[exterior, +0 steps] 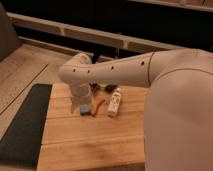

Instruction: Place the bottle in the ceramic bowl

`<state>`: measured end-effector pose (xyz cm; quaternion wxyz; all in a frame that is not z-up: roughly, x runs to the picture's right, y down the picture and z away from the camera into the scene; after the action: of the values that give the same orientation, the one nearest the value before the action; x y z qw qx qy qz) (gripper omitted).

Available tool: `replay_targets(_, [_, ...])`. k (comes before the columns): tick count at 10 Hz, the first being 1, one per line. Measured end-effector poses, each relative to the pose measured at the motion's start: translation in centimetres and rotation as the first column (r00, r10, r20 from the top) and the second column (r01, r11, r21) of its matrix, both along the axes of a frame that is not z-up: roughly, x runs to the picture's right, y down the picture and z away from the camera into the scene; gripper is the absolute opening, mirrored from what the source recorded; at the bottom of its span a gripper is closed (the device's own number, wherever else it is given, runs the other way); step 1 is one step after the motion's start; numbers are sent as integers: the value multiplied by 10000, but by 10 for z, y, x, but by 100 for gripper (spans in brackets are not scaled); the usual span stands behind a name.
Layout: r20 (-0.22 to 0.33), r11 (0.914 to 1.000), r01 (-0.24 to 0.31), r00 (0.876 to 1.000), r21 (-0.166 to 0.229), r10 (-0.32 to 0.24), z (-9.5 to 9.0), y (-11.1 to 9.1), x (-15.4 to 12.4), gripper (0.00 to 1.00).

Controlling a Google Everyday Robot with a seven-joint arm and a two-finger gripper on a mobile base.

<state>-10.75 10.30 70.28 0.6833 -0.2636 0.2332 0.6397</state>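
The bottle (pixel 115 103) is white with dark label marks and lies on its side on the wooden table (pixel 95 140), free of any grip. Just behind it, a dark glossy shape under my arm looks like the ceramic bowl (pixel 104 89), mostly hidden by the forearm. My white arm reaches in from the right and bends down at the elbow. The gripper (pixel 82 106) points down at the table left of the bottle, right beside a flat blue block (pixel 86 109). Its wrist covers most of the fingers, and the blue block on the table shows between them.
A thin red-orange stick (pixel 99 105) lies between the blue block and the bottle. A dark mat (pixel 25 125) runs along the table's left side. My white body (pixel 180 115) blocks the right part of the view. Dark shelving (pixel 100 37) stands behind the table.
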Motion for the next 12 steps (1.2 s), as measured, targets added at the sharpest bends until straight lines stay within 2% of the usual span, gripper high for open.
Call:
replay_targets(4, [-7,10000,25,10000,24,-25,0,0,0,65])
replay_targets(6, [-11,9988,126,9999,474,-126,7,-16,5,65])
replay_targets(7, [226,9910,303,9992,1303,-335,17,-47,14,65])
replay_targets(8, [570,9749,462,9966,2178,-599,22,-81,23,65])
replay_targets(9, [860,9516,527,9929,3027,-824,20,-113,33,65])
replay_targets(10, [1022,9231,496,9902,3812,-954,16,-143,47,65])
replay_targets(11, [1051,9090,534,9888,4133,-1058,14,-155,53,65])
replay_targets(12, [1093,9083,512,9884,4152,-1057,13,-156,52,65])
